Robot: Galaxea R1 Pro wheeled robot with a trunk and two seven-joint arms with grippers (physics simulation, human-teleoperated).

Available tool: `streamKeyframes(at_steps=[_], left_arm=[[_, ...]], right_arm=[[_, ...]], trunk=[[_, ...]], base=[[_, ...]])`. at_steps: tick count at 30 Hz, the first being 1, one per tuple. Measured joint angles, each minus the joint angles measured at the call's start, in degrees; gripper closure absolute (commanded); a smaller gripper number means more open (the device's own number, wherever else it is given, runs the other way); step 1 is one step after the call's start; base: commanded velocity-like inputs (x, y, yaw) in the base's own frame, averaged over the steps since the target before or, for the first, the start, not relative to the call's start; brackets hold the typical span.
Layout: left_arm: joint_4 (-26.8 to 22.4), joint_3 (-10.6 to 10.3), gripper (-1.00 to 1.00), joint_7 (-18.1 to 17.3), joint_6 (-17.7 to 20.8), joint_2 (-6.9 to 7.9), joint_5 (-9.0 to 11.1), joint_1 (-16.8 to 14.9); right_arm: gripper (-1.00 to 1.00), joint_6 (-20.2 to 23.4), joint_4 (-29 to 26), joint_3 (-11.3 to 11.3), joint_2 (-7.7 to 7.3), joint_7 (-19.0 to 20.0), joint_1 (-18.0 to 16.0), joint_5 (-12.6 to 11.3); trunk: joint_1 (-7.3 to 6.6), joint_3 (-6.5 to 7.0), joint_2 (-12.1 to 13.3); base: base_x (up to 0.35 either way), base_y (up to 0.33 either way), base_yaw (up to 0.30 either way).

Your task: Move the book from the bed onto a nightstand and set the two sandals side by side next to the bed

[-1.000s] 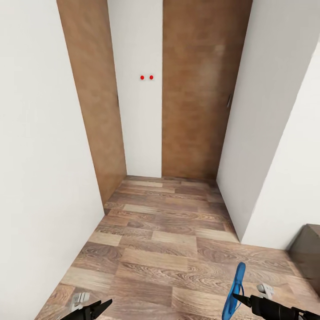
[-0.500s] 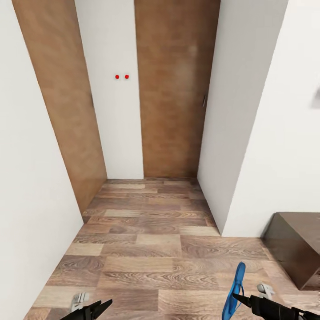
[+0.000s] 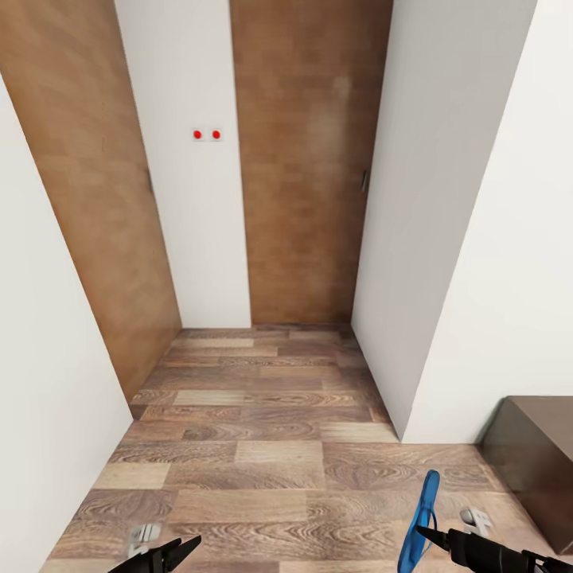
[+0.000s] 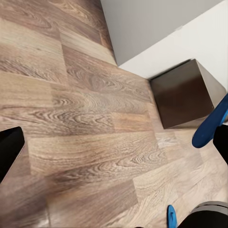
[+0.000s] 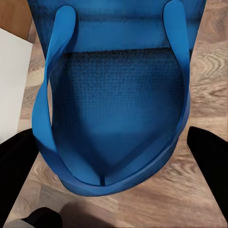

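1. Left gripper (image 3: 185, 547) is sitting low at the left of the head view, its two black fingers spread apart with nothing between them. Risk: it is riding well above the wood-plank floor (image 3: 263, 446), so only a deep dip of the arm could scrape it.
2. Ahead, a narrow passage is running between white walls (image 3: 64, 334) toward two brown doors (image 3: 306, 199). Risk: driving on this way is likely leading away from the bed; neither bed nor book is appearing here.
3. Right gripper (image 3: 431, 535) is holding one blue sandal (image 3: 420, 517), clamped on it; in the right wrist view the sole and thong straps (image 5: 116, 109) are lying between the black fingers (image 5: 209, 152). The sandal is hanging edge-on, heel end up. Risk: the hold looks to be on one end only, so a sharp turn could be swinging or slipping it loose.
4. A dark brown cabinet (image 3: 535, 458) is standing at the right, against the wall. Risk: turning right could be clipping the sandal or arm on its corner.
5. A second scrap of blue (image 4: 171, 217) is showing in the left wrist view; I cannot tell what it is.
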Motion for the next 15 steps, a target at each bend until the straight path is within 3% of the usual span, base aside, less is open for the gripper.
streamKeyframes(at_steps=[9,15], left_arm=[[0.00,-0.02,-1.00,0.01,0.00,0.00,-0.03,0.00],[0.01,-0.03,-1.00,0.00,0.00,0.00,-0.03,-0.01]], right_arm=[[1.00,0.00,0.00,0.01,0.00,0.00,-0.02,-0.04],[1.00,0.00,-0.01,0.00,-0.01,0.01,0.01,-0.06]], trunk=[[0.00,0.00,0.00],[0.00,0.00,0.00]], base=[[0.321,0.000,-0.016],[0.321,0.000,-0.162]])
